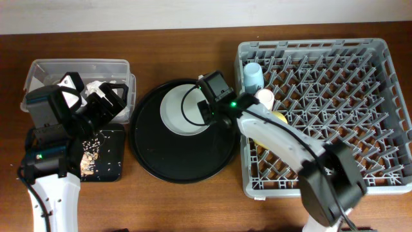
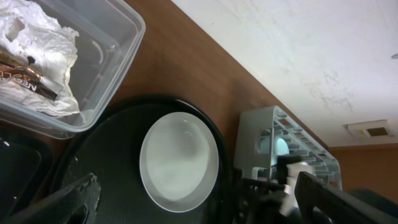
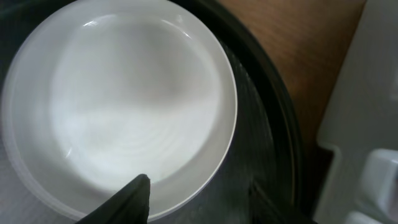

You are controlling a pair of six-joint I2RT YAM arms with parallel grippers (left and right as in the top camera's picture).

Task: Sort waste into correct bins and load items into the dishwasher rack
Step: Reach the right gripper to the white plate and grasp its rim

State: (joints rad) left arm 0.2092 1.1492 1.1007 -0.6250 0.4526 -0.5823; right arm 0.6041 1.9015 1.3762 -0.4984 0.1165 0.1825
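The pale plate (image 1: pixel 180 111) lies on the big round black tray (image 1: pixel 167 161). My right gripper (image 1: pixel 205 109) is open low over the plate's right rim; in the right wrist view (image 3: pixel 202 199) one finger is over the plate (image 3: pixel 118 99) and the other over the tray. My left gripper (image 1: pixel 109 96) is open and empty between the clear box (image 1: pixel 77 66) and the flat black tray (image 1: pixel 112 161). The box holds the white napkin (image 2: pixel 37 43) and the gold wrapper (image 2: pixel 31 81). Food scraps (image 1: pixel 90 154) lie on the flat tray. The chopsticks are out of view.
The grey rack (image 1: pixel 347 84) stands at the right, holding a light-blue cup (image 1: pixel 252 76), a white cup (image 1: pixel 264 96) and a yellow bowl (image 1: pixel 278 119) partly under my right arm. The rack's left wall is close beside the round tray.
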